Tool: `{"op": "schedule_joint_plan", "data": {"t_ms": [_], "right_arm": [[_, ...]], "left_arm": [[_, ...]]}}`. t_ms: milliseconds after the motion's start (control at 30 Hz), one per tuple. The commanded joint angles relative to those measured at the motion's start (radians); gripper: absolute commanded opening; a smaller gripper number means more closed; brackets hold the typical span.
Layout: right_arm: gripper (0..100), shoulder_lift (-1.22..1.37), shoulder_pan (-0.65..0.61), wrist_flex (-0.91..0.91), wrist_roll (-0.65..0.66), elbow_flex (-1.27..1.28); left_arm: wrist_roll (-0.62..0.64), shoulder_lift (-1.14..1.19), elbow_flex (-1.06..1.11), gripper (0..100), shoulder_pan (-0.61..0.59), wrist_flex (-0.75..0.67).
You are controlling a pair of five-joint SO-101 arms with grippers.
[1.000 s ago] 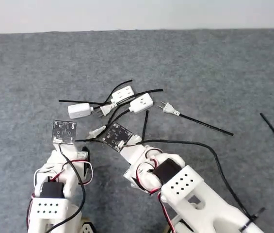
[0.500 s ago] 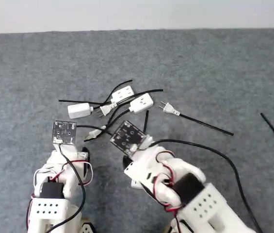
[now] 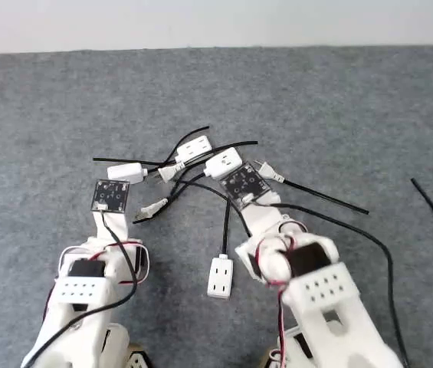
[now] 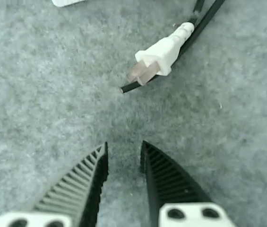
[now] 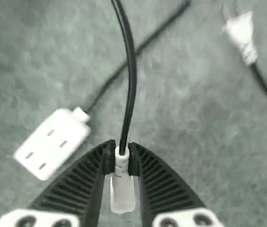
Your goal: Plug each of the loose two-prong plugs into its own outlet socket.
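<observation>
Plugs first: where are they?

One white plug point(image 5: 122, 191) is clamped in my right pincer point(image 5: 121, 146). The jaws are closed tight on its body, and its black cord point(image 5: 129, 71) runs straight out ahead.

What's around that one?

An outlet socket point(image 5: 53, 143) lies slots-up on the grey surface point(image 5: 194, 118), just beside the pincer. A loose plug point(image 5: 241, 29) sits farther off, well apart from that socket.

And the left side?

My left pincer point(image 4: 124, 147) hangs low over the surface with its jaws a little apart and nothing between them. Ahead lies another plug point(image 4: 159, 57), flat on the surface. Both prongs point back toward me and cross a black wire end point(image 4: 124, 89).

Anything more from the high view?

A near socket point(image 3: 220, 277) lies between my two arms. Farther out, a side socket point(image 3: 126, 173) has a small plug point(image 3: 164, 173) right against its end. I cannot tell whether that plug is seated.
</observation>
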Motion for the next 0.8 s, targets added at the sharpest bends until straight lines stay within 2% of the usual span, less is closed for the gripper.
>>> {"op": "schedule_joint_plan", "data": {"t_ms": [0,200,300,367,533,767], "right_arm": [[0.8,0.17,0.065,-0.071,0.011,-0.061],[2.4,0.366,0.113,-0.116,0.012,-0.123],[14.2,0.403,0.157,-0.119,0.012,-0.152],[18.1,0.406,0.177,-0.128,0.012,-0.157],[12.3,0.312,0.194,-0.14,0.011,-0.152],[7.4,0.186,0.133,-0.145,0.014,-0.064]], "left_arm": [[-0.009,0.021,-0.058,10,-0.005,-0.021],[-0.009,0.021,-0.058,11,-0.005,-0.021],[-0.009,0.021,-0.058,11,-0.005,-0.021],[-0.009,0.021,-0.058,11,-0.005,-0.021],[-0.009,0.021,-0.058,11,-0.005,-0.021],[-0.009,0.021,-0.058,11,-0.005,-0.021]]}}
